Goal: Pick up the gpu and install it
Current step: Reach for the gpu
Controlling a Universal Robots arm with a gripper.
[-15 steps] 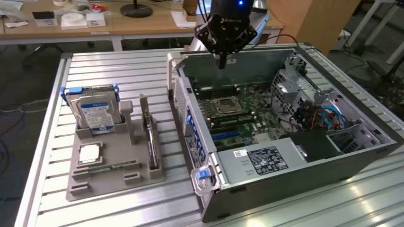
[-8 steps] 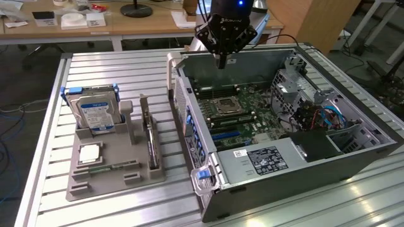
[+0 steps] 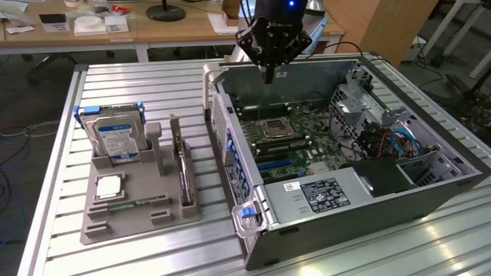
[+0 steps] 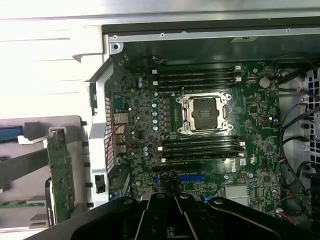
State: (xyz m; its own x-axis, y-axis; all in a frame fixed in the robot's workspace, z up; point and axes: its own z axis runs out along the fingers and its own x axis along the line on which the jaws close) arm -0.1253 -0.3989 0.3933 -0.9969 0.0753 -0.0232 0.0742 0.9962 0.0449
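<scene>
While the tool [image 3: 267, 76] hangs over the case [image 3: 368, 221], the gpu [image 3: 185, 172] stands apart.

Robot arm [image 3: 277, 11] above the computer case [image 3: 383, 215]: cut off by the frame edge. Gpu [image 3: 184, 169] beside the case: edge-on, faces hidden. Label [image 3: 322, 194] inside the case: text too small to read.

Gripper [image 3: 268, 73] hangs over the open computer case [image 3: 368, 227], above its motherboard [image 3: 295, 138]. Well away from it, the gpu [image 3: 184, 172] stands on edge in the gray holder [image 3: 130, 224], near the hard drive [image 3: 117, 137].
</scene>
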